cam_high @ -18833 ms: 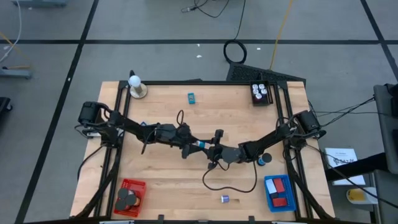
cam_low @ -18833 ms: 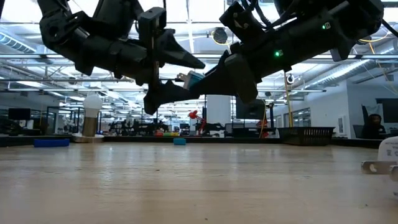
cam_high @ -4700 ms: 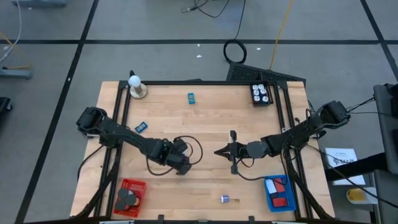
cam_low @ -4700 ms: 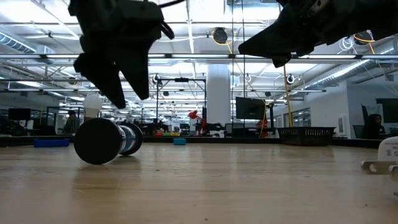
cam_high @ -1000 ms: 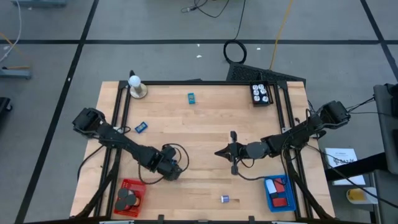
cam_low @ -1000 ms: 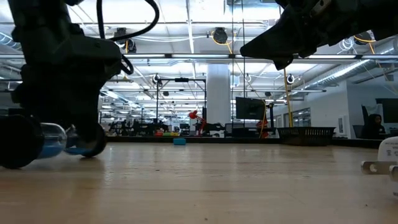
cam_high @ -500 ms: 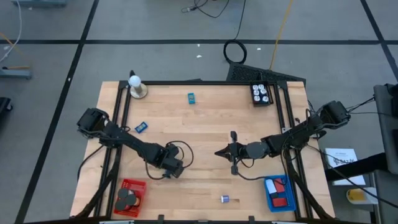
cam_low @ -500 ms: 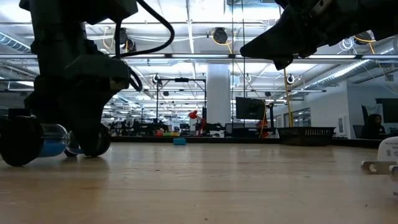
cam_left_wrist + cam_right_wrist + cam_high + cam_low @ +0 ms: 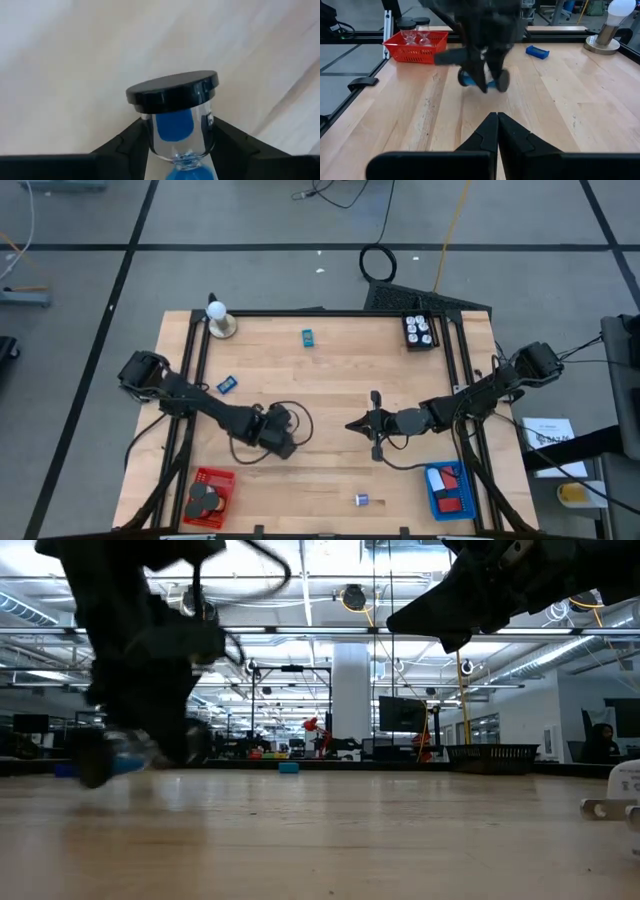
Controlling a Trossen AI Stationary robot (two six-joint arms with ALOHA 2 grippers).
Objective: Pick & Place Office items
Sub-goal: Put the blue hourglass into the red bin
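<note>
An hourglass [image 9: 175, 120] with black end caps, a clear glass body and blue sand lies level on its side between the fingers of my left gripper [image 9: 177, 145]. That gripper [image 9: 280, 438] is left of the table's middle and shows blurred in the low view [image 9: 140, 670]. The right wrist view shows the hourglass [image 9: 485, 81] at or just above the wooden table; I cannot tell which. My right gripper [image 9: 358, 423] waits shut above the table's middle, its tips together [image 9: 496, 125]. My left gripper has the hourglass's glass body [image 9: 200, 135] near its narrow waist between its two fingers [image 9: 125, 145], one on each side. The fingers come slanting down from above and lie across the hourglass. One black end cap [image 9: 172, 92] sticks out beyond them.
A red basket [image 9: 215, 478] with black-capped pieces stands at the near left, a blue basket [image 9: 447, 470] at the near right. Loose on the table are a blue piece [image 9: 227, 384], a teal piece [image 9: 308, 336], a black box [image 9: 420, 330], a small piece [image 9: 362, 500] and a white-ball lamp [image 9: 218, 318].
My left gripper has gone a short way toward the table's far edge and a little to the right, rolling its wrist. The hourglass has gone along between its fingers, still on its side.
</note>
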